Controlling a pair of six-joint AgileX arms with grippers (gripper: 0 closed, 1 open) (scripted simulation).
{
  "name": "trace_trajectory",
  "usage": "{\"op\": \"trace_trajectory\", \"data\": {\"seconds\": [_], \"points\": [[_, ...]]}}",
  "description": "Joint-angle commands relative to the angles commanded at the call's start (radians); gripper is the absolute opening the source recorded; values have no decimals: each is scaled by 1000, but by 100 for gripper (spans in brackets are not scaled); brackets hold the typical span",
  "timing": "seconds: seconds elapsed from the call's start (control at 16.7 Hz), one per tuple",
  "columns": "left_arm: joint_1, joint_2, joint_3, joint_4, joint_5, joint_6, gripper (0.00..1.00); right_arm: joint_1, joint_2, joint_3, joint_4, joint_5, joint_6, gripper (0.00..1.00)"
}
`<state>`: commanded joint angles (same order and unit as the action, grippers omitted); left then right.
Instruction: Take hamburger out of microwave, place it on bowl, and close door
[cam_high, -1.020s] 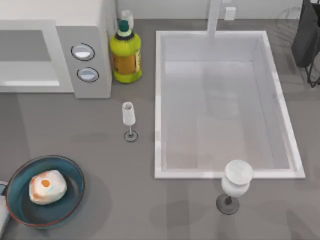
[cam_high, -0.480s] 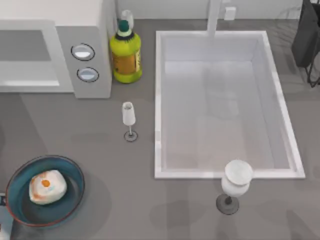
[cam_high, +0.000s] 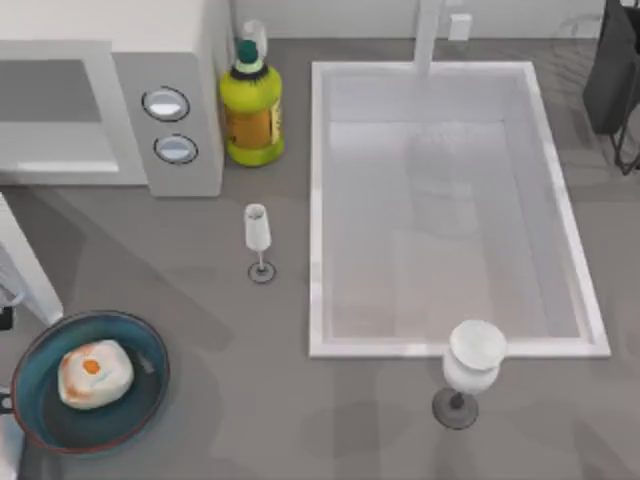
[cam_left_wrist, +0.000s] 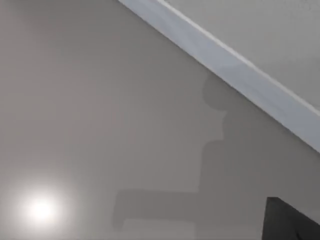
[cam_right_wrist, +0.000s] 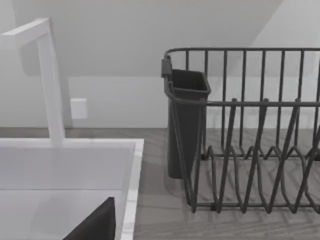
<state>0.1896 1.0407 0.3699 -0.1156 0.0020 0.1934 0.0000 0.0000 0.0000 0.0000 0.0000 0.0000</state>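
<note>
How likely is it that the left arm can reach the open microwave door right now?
Probably yes. The door stands swung out at the table's left edge, close to the bowl, with bare table beside it. The left wrist view shows a flat panel close up, likely that door.

The left arm (cam_high: 8, 440) sits at the table's near left edge; the right arm (cam_high: 612, 70) is out of the top view, its camera facing the far right corner.

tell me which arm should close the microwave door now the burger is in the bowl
Left, probably. The door swings at the table's left edge beside the bowl holding the hamburger; the right arm's camera faces the dish rack.
</note>
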Motion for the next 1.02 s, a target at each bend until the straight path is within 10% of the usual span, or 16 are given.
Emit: {"op": "trace_trajectory", "data": {"seconds": [1.02], "points": [[-89,465,267,198,-71,-67,0,0,0,0,0,0,0,100]]}}
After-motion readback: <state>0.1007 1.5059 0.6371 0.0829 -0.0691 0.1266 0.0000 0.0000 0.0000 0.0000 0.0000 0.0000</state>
